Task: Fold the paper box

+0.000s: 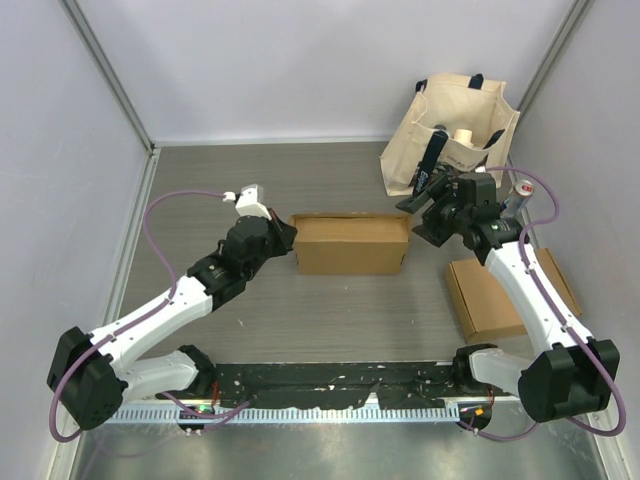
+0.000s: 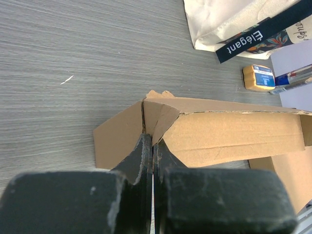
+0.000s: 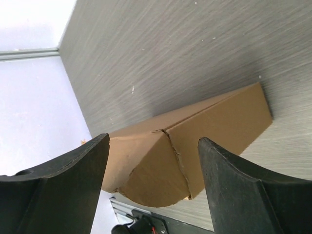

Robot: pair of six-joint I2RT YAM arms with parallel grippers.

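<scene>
Top view: the paper box (image 1: 350, 245) lies mid-surface (image 1: 330, 310), with the left tool (image 1: 287, 237) at its left end and the right tool (image 1: 422, 220) just off its right end.

Left wrist view: the left tool (image 2: 152, 146) is clenched on the box's end flap.

Right wrist view: the right tool (image 3: 153, 141) is released. Its fingers are spread wide, framing the box's rounded end flap without contact.

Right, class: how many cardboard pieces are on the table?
2. A box stands in the middle; a flat piece lies to its right, near the edge. More could be hidden inside the bag.
</scene>
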